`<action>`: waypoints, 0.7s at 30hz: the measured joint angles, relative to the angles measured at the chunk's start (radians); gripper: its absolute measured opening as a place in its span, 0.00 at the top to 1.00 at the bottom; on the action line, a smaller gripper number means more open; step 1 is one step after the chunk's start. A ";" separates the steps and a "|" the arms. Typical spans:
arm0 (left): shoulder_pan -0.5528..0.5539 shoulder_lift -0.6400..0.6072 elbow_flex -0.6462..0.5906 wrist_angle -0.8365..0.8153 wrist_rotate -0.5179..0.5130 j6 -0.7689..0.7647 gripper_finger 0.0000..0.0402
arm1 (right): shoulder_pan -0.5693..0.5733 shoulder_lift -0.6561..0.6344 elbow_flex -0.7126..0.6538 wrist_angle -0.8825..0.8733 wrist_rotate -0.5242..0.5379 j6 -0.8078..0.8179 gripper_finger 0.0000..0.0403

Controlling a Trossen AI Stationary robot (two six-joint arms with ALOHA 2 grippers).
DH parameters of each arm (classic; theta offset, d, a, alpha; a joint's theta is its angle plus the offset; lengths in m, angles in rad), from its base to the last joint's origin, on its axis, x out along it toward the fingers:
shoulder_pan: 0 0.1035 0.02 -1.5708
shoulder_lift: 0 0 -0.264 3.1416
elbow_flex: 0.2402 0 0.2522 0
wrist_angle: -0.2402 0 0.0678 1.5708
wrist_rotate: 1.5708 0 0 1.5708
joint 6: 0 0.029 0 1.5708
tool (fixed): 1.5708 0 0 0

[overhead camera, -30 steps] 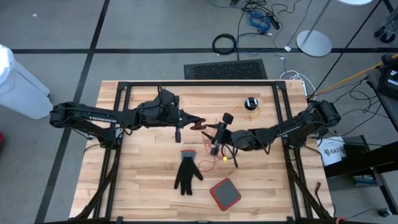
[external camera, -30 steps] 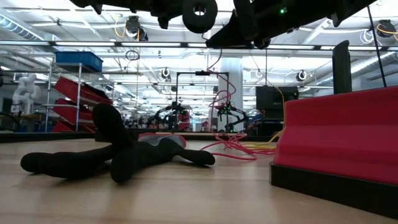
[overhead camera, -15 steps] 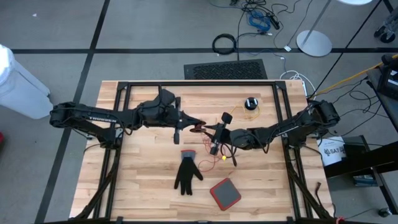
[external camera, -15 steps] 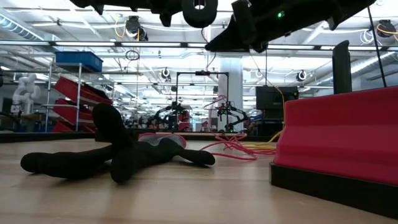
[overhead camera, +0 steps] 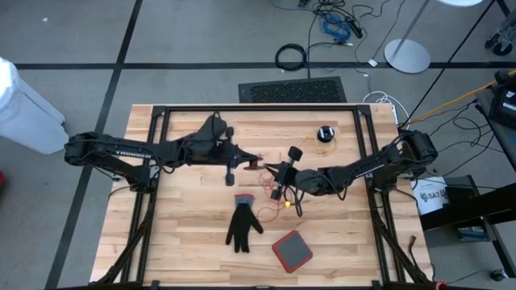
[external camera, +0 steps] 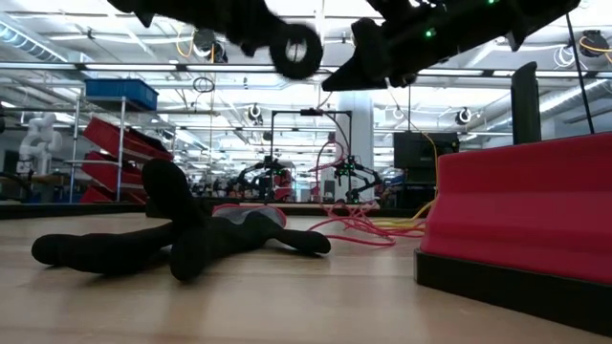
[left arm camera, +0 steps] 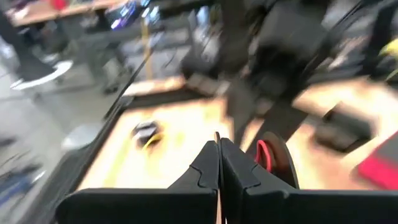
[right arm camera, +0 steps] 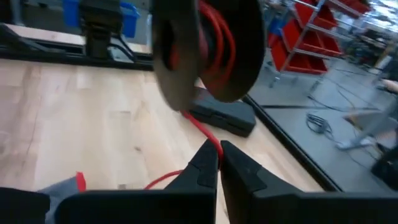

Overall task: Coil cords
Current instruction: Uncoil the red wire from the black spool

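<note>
Pale striped butcher-block wooden table (overhead camera: 193, 242), matte black frame. On it: black fabric glove (overhead camera: 242, 225) with grey-and-red cuff, red square pad (overhead camera: 292, 250) edged black, and a small black puck (overhead camera: 325, 134) trailing yellow string. Held above the table: black round spool wound with red cord.

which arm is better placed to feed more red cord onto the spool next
Right, probably. The right gripper is shut on the red cord close to the spool, so it can guide the line. The left gripper, fingers shut, holds the spool by its rim.
</note>
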 joint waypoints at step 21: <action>0.014 0.184 -0.028 0.159 -0.402 0.320 1.00 | 0.037 -0.006 0.000 0.066 -0.141 -0.014 1.00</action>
